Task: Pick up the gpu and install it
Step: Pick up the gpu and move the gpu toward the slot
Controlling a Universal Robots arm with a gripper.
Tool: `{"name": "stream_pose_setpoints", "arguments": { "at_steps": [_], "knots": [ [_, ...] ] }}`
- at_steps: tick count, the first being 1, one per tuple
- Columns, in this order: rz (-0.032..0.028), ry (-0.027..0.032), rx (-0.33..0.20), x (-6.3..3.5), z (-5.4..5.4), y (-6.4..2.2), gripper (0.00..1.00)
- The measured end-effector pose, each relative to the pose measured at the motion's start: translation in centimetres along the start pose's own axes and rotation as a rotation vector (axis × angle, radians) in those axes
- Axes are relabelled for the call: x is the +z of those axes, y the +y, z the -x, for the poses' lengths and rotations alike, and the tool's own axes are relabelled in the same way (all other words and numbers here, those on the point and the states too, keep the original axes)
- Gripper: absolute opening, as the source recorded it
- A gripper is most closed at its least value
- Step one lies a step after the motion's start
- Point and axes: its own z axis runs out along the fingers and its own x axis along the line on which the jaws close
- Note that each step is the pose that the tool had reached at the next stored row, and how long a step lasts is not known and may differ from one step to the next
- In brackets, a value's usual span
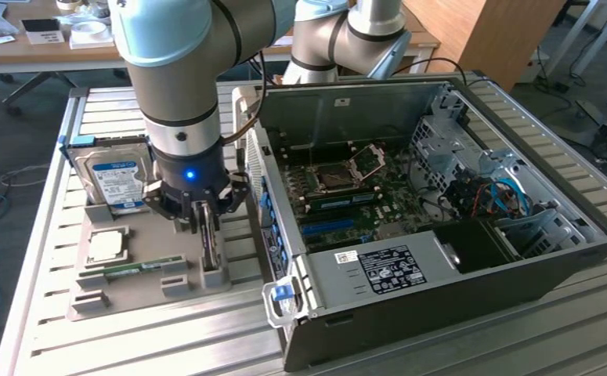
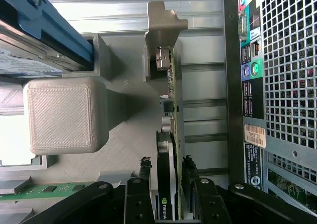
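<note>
Two fingers (image 2: 141, 184) are closed on either side of the gpu (image 2: 167, 149). The card stands on edge in a grey tray (image 1: 136, 294) on the desk (image 1: 178, 345), beside the open computer case (image 1: 387, 313). From the exterior view, the arm hides its far end.

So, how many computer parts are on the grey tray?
4: hard drive at the far end, processor mid-tray, memory stick nearer, gpu upright beside the case. The arm may hide more.
</note>
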Motion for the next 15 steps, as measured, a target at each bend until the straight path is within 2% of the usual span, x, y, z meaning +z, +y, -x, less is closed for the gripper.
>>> {"name": "stream_pose_setpoints", "arguments": {
  "at_steps": [8, 10, 15],
  "knots": [
    [0.0, 0.0, 0.0, 0.0, 0.0, 0.0, 0.37],
    [0.0, 0.0002, 0.0, 0.0, 0.0, 0.0, 0.27],
    [-0.0001, 0.0, 0.0, 0.0, 0.0, 0.0, 0.27]
  ]
}}
